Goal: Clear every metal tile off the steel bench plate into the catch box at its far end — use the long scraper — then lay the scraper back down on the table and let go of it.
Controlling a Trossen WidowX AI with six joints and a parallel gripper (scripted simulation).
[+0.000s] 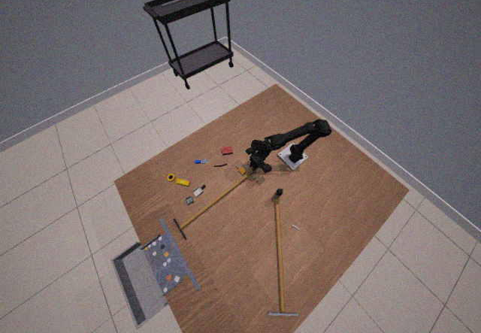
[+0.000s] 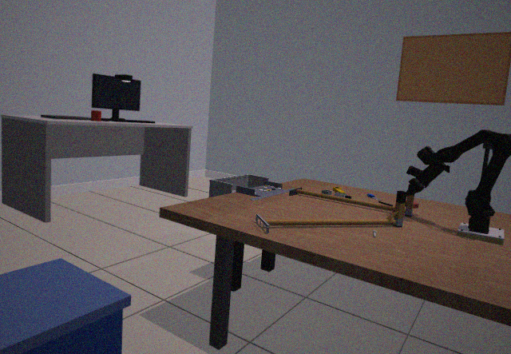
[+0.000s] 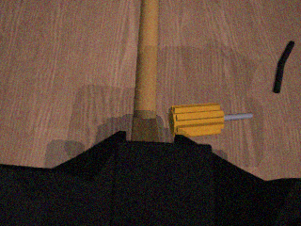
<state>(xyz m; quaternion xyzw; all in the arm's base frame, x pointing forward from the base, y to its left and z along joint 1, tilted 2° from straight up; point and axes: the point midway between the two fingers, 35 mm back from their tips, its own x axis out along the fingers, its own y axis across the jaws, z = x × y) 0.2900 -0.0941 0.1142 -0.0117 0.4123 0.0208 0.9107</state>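
Note:
My gripper is shut on the grip end of the long scraper. Its wooden handle runs out toward the steel bench plate. The scraper's dark crosswise blade is just short of the plate's near strip, toward one end; whether it touches the table is unclear. Several tiles, white, orange and dark, lie scattered on the plate, among them an orange tile. The catch box adjoins the plate's far side. No tiles are discernible in it.
A second long tool with a pale metal head lies on the table. A yellow-handled screwdriver is beside the gripper. A black bent rod, red block and yellow items lie nearby.

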